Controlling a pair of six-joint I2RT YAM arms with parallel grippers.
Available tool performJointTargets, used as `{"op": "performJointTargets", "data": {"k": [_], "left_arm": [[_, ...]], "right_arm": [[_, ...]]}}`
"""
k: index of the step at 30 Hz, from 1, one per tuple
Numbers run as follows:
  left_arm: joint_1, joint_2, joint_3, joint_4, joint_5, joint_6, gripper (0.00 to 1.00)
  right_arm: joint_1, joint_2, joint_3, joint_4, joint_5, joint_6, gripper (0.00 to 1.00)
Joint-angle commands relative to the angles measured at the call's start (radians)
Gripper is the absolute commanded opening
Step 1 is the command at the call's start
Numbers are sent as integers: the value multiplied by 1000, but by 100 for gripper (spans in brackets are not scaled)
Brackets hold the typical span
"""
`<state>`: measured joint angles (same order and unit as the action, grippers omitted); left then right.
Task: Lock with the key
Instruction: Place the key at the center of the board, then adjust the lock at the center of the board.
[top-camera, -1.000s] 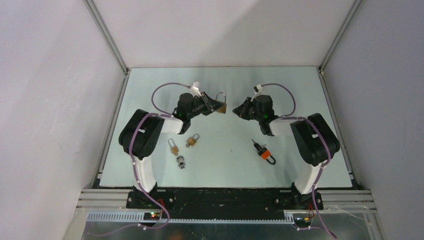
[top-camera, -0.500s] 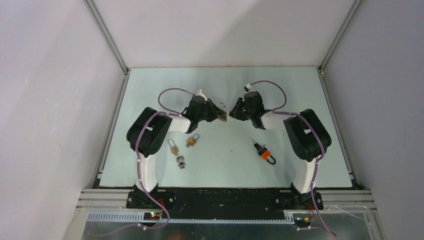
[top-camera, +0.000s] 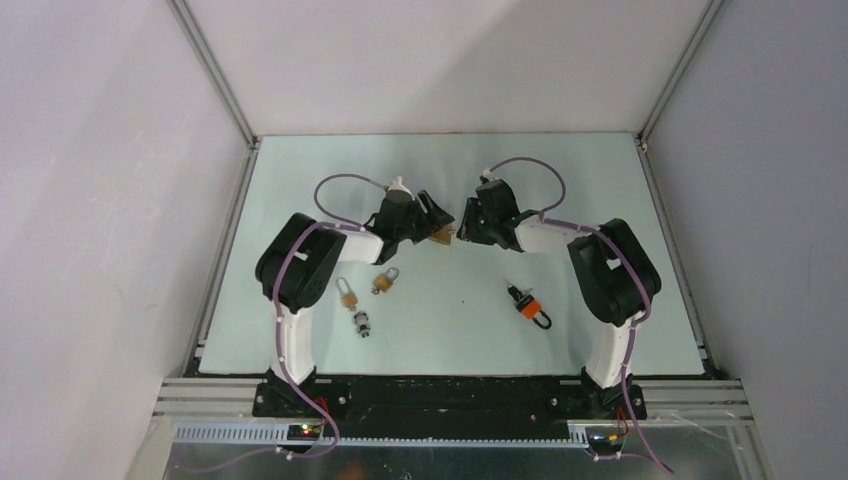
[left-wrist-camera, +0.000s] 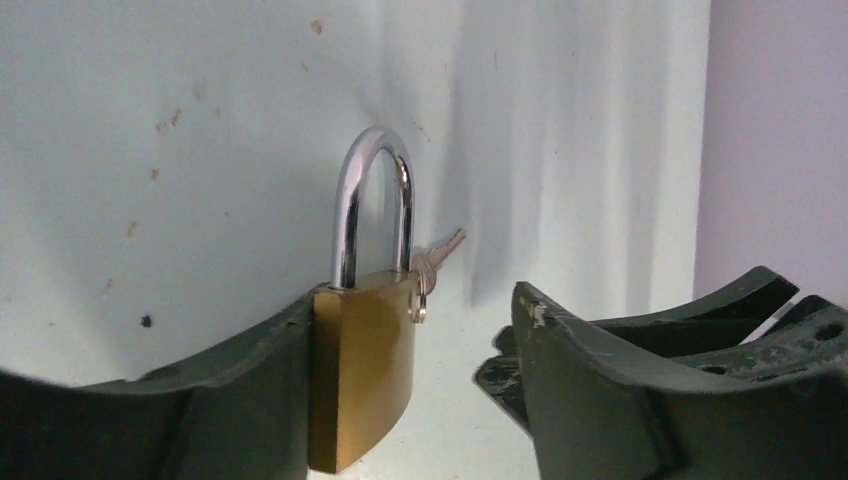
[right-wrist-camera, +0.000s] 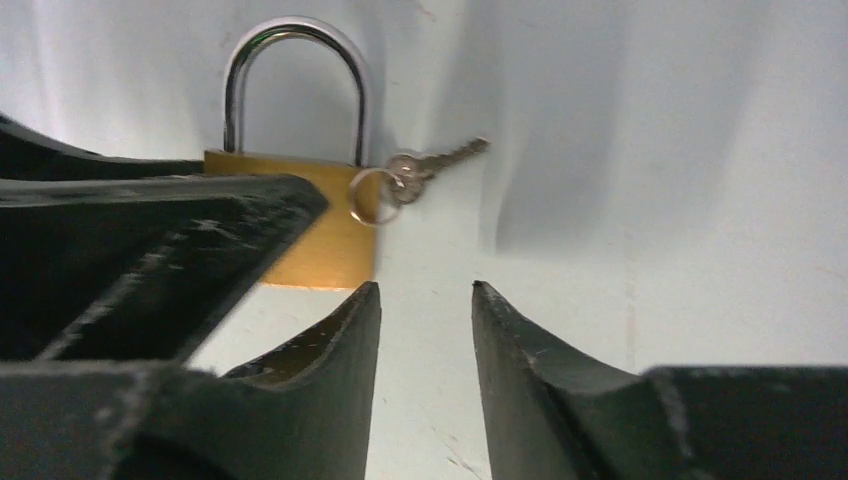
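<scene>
A brass padlock (left-wrist-camera: 365, 380) with a steel shackle (left-wrist-camera: 375, 200) rests on the pale table, seen small between the two arms in the top view (top-camera: 441, 236). Its shackle sits down in the body. A small key (left-wrist-camera: 442, 246) on a ring lies against the lock's upper right corner, blade pointing away; the same key (right-wrist-camera: 440, 160) shows in the right wrist view. My left gripper (left-wrist-camera: 415, 330) is open: one finger touches the lock's left side, the other finger (left-wrist-camera: 560, 380) stands apart. My right gripper (right-wrist-camera: 424, 292) is open and empty, just short of the padlock (right-wrist-camera: 330, 230).
Near the left arm lie two small brass padlocks (top-camera: 346, 295) (top-camera: 385, 283) and a small silver piece (top-camera: 362, 324). An orange and black lock (top-camera: 530, 306) lies in front of the right arm. Side walls with metal rails (top-camera: 225, 260) border the table.
Both arms came down at the table's middle. Both grippers opened, and the padlock with its key now rests on the table instead of being held up.
</scene>
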<state>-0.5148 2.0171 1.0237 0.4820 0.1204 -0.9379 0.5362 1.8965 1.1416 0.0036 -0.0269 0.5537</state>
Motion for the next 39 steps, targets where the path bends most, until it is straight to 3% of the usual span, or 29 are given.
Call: {"op": "performJointTargets", "data": {"k": [1,2,3,8,10,16,21,27,31,39], "left_arm": [[1,-102,1,4,-107,95,75],[1,-113,-3,-1,-112,111,93],[1,-138,-4,-17,-135,147,96],[4,-258,-32,-116,-288,246,100],[6,-294,-24,-190,-346,287,100],[9,-431,5,-409,-568,418,100],[37,-545,-16,-464,-731,489,100],[153,-720,-79,-459,-693,478,100],[188,-802,-130,-384,-698,551,100],[229,-913,-202,-315,-670,605,99]], "right_arm": [[-53,-126,35,-131,71,-5,46],[-69,-157,34,-154,79,-5,50],[-76,-174,35,-210,97,-15,52],[-105,-293,-2,-440,244,-42,85],[-107,-341,-54,-497,278,-47,89],[-103,-484,-192,-647,264,-57,91],[-99,-524,-259,-748,124,-98,90],[-49,-563,-346,-735,40,-70,86],[-11,-543,-372,-695,21,-100,83],[27,-405,-297,-753,269,-101,81]]}}
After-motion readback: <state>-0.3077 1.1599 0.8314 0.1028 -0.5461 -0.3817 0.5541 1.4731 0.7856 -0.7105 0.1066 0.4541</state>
